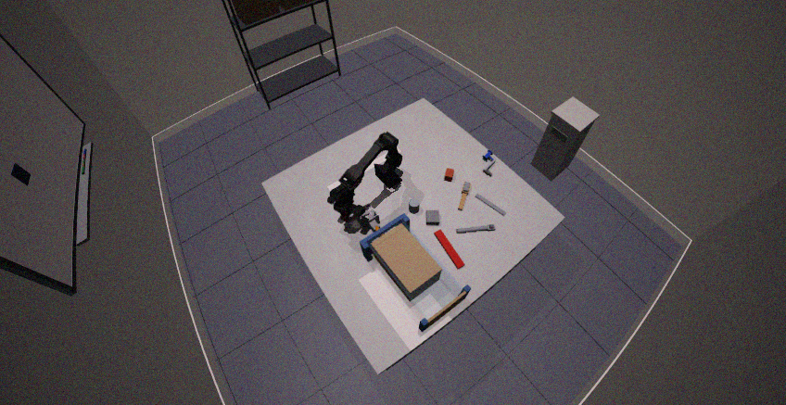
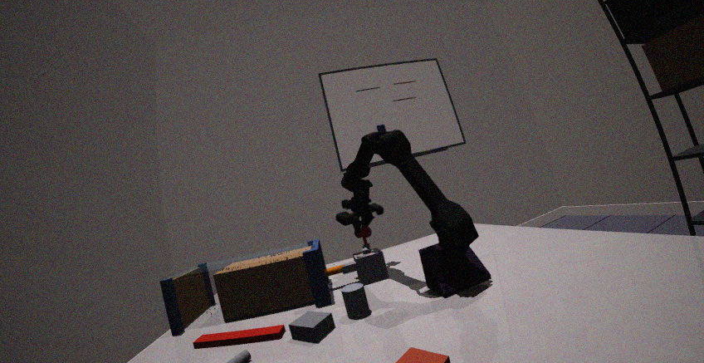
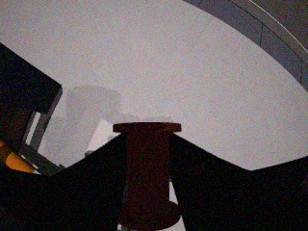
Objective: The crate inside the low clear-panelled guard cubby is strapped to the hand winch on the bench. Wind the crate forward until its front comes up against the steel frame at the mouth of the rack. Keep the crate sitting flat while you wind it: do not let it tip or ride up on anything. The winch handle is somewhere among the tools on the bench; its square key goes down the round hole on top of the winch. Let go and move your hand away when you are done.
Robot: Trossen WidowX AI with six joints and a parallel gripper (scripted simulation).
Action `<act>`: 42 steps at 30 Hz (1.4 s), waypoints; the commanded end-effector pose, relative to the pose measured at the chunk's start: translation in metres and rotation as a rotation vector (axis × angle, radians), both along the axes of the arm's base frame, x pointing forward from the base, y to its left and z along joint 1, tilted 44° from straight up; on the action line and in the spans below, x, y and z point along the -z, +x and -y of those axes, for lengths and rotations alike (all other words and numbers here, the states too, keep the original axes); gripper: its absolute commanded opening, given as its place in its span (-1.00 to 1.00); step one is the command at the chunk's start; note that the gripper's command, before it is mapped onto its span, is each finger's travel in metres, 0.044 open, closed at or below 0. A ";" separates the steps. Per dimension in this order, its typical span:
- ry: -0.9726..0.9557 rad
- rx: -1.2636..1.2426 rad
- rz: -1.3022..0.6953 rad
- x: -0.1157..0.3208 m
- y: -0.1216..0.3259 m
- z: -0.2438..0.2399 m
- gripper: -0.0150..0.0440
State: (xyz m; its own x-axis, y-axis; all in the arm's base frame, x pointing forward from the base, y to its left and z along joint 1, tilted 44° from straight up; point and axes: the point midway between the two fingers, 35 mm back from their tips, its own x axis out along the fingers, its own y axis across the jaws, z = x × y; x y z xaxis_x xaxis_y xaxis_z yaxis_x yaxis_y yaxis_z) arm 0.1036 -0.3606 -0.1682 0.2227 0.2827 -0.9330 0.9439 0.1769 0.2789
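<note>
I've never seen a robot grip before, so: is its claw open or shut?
Shut on the red knob: the gripper's dark fingers press it from both sides.

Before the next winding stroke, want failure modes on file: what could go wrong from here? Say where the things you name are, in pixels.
1. The hand (image 2: pixel 364 231) (image 3: pixel 146 139) grips only the red knob (image 2: pixel 363 232) (image 3: pixel 148 168) of the handle; the key could lift or slip from the winch (image 2: pixel 371 267) if the arm strays off the crank's circle.
2. The crate (image 1: pixel 405 259) (image 2: pixel 269 285) looks very near the blue steel frame (image 1: pixel 361 243) (image 2: pixel 317 274); winding past contact might tip it.
</note>
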 end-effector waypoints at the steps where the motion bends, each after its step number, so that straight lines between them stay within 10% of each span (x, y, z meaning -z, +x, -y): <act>1: 0.009 -0.041 0.050 0.004 0.032 -0.006 -0.49; 42: 0.009 -0.041 0.050 0.004 0.036 -0.006 -0.49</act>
